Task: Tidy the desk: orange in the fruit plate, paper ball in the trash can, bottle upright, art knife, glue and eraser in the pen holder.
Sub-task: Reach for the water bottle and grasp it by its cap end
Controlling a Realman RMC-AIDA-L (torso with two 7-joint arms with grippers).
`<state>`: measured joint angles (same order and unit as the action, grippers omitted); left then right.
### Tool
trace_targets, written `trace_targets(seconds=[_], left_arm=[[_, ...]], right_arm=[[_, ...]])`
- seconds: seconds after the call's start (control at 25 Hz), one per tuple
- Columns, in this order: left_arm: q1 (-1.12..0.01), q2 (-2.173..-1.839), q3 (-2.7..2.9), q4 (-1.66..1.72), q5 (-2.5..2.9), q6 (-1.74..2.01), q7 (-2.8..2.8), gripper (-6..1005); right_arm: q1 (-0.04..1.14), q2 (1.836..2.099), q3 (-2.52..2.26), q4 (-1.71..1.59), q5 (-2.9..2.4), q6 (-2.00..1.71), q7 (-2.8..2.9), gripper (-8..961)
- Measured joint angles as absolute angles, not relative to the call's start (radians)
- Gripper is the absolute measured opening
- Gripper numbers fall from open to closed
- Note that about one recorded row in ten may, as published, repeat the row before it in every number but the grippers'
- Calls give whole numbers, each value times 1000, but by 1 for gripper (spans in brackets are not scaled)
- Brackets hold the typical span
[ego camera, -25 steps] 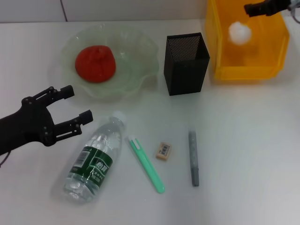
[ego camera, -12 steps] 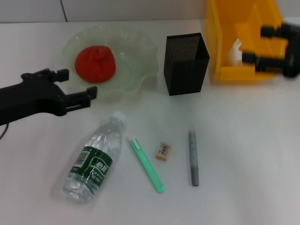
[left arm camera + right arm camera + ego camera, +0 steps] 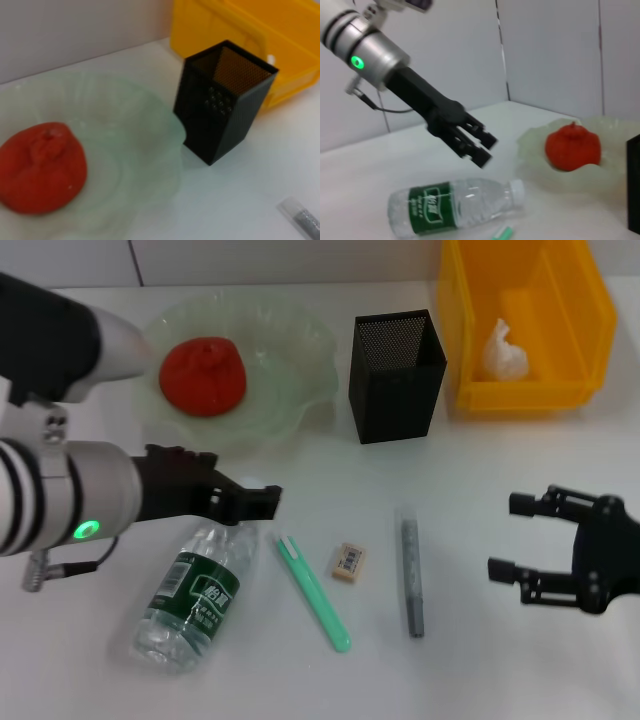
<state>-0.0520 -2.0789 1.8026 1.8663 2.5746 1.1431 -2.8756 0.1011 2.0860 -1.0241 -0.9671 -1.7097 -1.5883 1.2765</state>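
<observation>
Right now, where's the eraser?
Head view: the eraser lies flat on the desk near the front centre, between the green art knife and the grey glue stick, touching neither.

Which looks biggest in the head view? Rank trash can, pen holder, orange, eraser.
1. trash can
2. pen holder
3. orange, though its footprint is close to the holder's
4. eraser

- Orange [image 3: 203,376]: in fruit plate [image 3: 300,390].
- Paper ball [image 3: 503,351]: inside trash can [image 3: 470,350].
- Bottle [image 3: 196,592]: lying flat; left gripper [image 3: 262,501] over its cap end, fingers apparently apart.
- Eraser [image 3: 347,562]: on table beside green art knife [image 3: 313,591].
- Right gripper [image 3: 512,537]: fingers spread, above bare table.
</observation>
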Motion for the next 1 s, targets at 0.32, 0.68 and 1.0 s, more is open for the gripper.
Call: trace_targets(seconds=[0.32,0.68,1.0], left_arm=[[-121,-2080,1811,1732,2603,1085,-2879,833],[-175,-2080,1821,1597,2608,1002,-2879,828],[-219,-2080,1827,1489,2605,956,-2878,823]], right_arm=[[116,2083,-1023,-901,-1687,-1606,1245,811],[134,2082,-1027,-879,-1693,-1605,1244,810],[146,2081,-1021,-858,-1694,-1601,1243,809]])
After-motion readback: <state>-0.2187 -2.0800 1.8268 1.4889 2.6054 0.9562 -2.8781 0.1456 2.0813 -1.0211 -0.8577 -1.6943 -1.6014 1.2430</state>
